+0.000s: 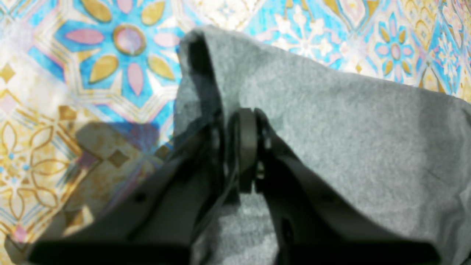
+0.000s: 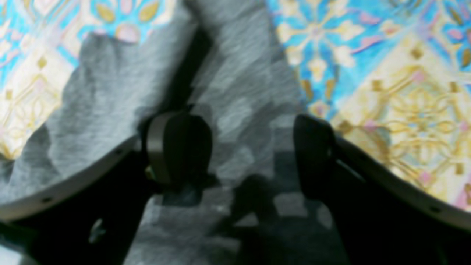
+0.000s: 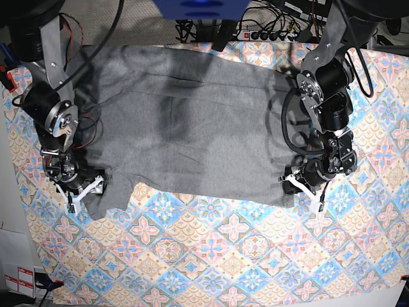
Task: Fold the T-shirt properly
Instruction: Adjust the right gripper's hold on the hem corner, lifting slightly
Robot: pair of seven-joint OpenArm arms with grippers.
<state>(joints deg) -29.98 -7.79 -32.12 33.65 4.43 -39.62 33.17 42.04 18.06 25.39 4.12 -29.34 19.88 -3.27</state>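
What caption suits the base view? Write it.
Both arms at the grey T-shirt: left gripper pinches its edge, right gripper open.

The T-shirt (image 3: 192, 121) ran off the bottom and right edges of the left wrist view. The right wrist view was blurred. In the base view, arms hid the shirt's side edges, and its white mark could not be found.

T-shirt (image 3: 192, 128): soft, matt heather-grey knit cloth with a faintly fuzzy, mottled surface, creased where it is gathered. Tablecloth (image 3: 230, 256) on the worktop: smooth, flat cloth printed with a tile pattern in blue, yellow and pink, with no visible sheen in the base view. Left end effector (image 1: 241, 147): black matt plastic fingers with a smooth, dull-grey pad face. Right end effector (image 2: 250, 154): dark matt pads on fingers with black, smooth outer shells, apparently plastic.
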